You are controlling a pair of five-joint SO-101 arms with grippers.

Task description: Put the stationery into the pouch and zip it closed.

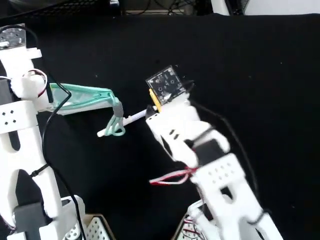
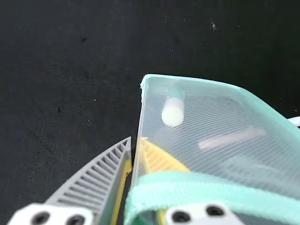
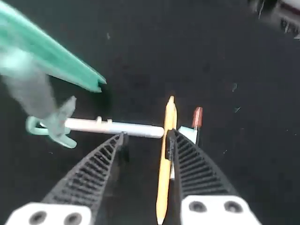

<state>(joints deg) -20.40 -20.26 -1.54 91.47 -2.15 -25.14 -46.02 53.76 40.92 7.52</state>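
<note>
My left gripper (image 1: 54,102) is shut on one end of a clear pouch (image 1: 85,96) with teal edging and holds it above the black table. Seen from the left wrist, the pouch (image 2: 211,126) has a white cylinder (image 2: 172,112) and another pale item (image 2: 229,138) inside, pinched at the left gripper (image 2: 136,146). A white pen (image 1: 125,121) lies below the pouch's far end, beside a teal loop (image 1: 116,128). My right gripper (image 3: 145,138) is open, with the white pen's (image 3: 112,126) end on the table below and beyond its fingertips. A yellow pencil (image 3: 166,154) lies along one finger, with a red-brown piece (image 3: 197,117) just beyond.
Black cloth (image 1: 250,65) covers the table, open to the back and right. Red and white wires (image 1: 172,177) hang off the right arm. White arm bases (image 1: 90,227) stand at the front edge.
</note>
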